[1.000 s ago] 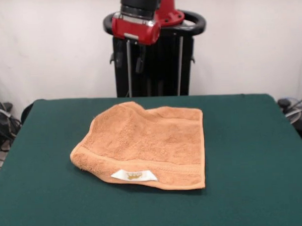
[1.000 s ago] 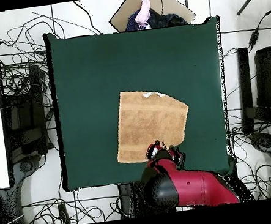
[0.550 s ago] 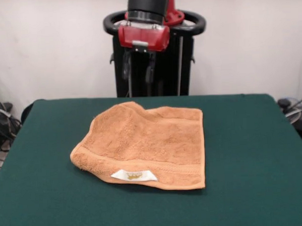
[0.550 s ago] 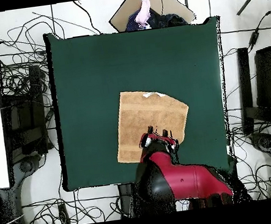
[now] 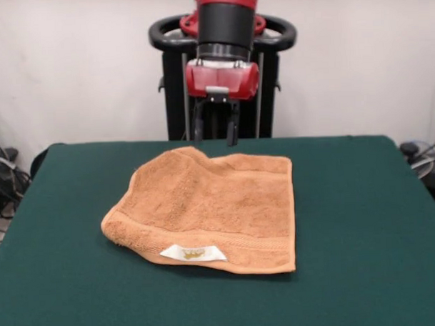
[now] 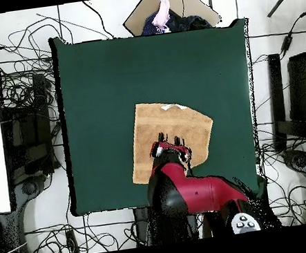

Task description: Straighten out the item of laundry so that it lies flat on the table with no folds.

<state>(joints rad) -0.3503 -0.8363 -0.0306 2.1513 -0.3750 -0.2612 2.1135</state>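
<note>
Now look at the orange towel (image 5: 226,202) in the middle part of the green bench (image 5: 362,201), with lots of bare green all round. Looks mostly flat, but not flat all over yet. See the corner by the white label (image 5: 193,253): seems tucked under, leaving a slanted side and not a square one. See also the little hump (image 5: 192,154) at the far edge, puffed up off the bench. Then look up at the hand (image 5: 216,138), hanging well above the middle of the towel and not touching. Holds nothing, with both dark fingers (image 5: 198,128) spread apart and pointing down. Probably kept spread like that to drop over a bit of cloth and pinch. Probably placed over the middle and not the edge, to pull outward and smooth the fold away. From above, shows up over the towel's middle. Best to pinch only the top cloth and lift a little, or else may drag the whole towel along.
</note>
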